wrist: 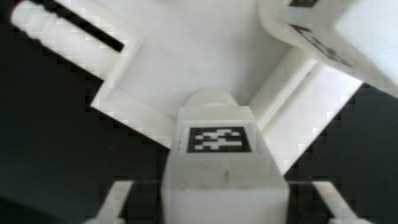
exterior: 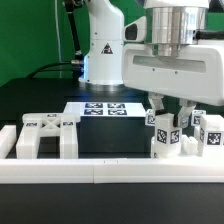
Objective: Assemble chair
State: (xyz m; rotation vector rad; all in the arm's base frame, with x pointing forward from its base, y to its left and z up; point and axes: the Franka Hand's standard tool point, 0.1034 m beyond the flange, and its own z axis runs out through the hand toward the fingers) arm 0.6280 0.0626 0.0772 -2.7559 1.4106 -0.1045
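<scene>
In the wrist view a white post (wrist: 217, 175) with a rounded end and a black-and-white tag (wrist: 217, 140) runs straight out between my fingers (wrist: 125, 205). My gripper (wrist: 221, 208) is shut on this post. Beyond its end lie larger white chair pieces (wrist: 151, 75) on the black table. In the exterior view my gripper (exterior: 169, 114) hangs low over a group of tagged white chair pieces (exterior: 162, 138) at the exterior view's right, just behind the border rail. A legged frame (exterior: 45, 135) lies alone at the exterior view's left.
The long low white border rail (exterior: 100, 170) runs along the front of the table. The marker board (exterior: 105, 107) lies flat at the middle back, before the robot's base (exterior: 100, 55). Another tagged piece (exterior: 210, 130) stands at the far right.
</scene>
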